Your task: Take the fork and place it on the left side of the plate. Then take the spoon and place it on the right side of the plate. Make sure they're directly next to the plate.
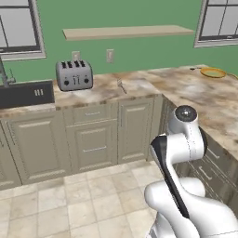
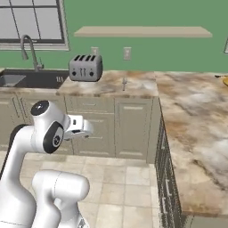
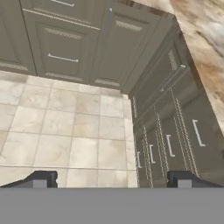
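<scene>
The pincer is held open over the floor; the thin, stiff cutlery likely needs gripping mid-handle.

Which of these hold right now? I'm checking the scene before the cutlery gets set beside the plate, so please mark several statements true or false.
1. The gripper is open with nothing between its fingers. True.
2. The toaster stands on the floor. False: it stands on the counter, near the wall.
3. The plate lies on the counter's far right stretch in the left base view. True.
4. The gripper is closed on the plate. False: it hangs over the floor tiles in front of the cabinets.
5. The sink is to the toaster's right in the right base view. False: it is to its left.
</scene>
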